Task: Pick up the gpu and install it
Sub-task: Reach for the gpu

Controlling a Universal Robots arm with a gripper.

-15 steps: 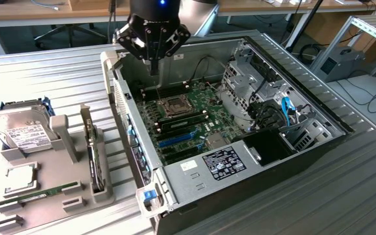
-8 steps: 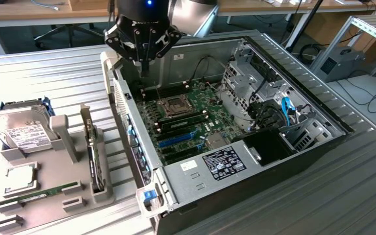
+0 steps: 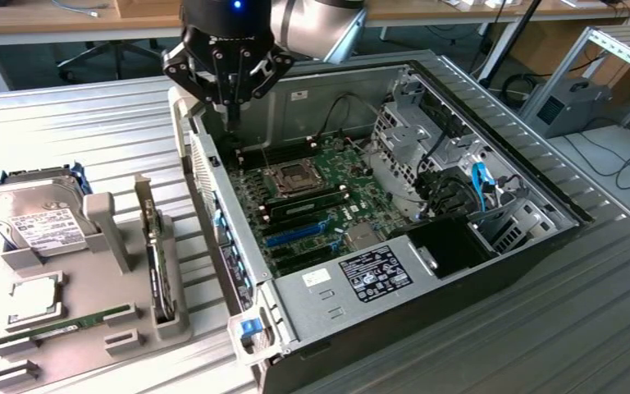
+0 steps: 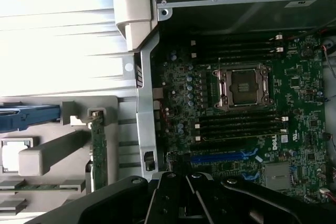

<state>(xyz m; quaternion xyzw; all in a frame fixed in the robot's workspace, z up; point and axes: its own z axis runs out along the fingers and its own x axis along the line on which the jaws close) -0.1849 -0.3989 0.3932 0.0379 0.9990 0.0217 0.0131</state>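
**Gpu racked, gripper empty over case**

The gpu (image 3: pixel 160 275), a thin dark circuit card, stands on edge at the grey plastic holder's (image 3: pixel 102 217) edge nearest the open black computer case (image 3: pixel 425 328). The black gripper (image 3: pixel 227 115) hangs above the case's far corner, fingers pressed together and holding nothing.

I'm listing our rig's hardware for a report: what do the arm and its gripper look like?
The arm has a rounded, silver-grey joint housing. The gripper is black, built of angular linked bars with small screw heads at the pivots, and narrows toward its tip. A blue light glows on the black wrist section above it.
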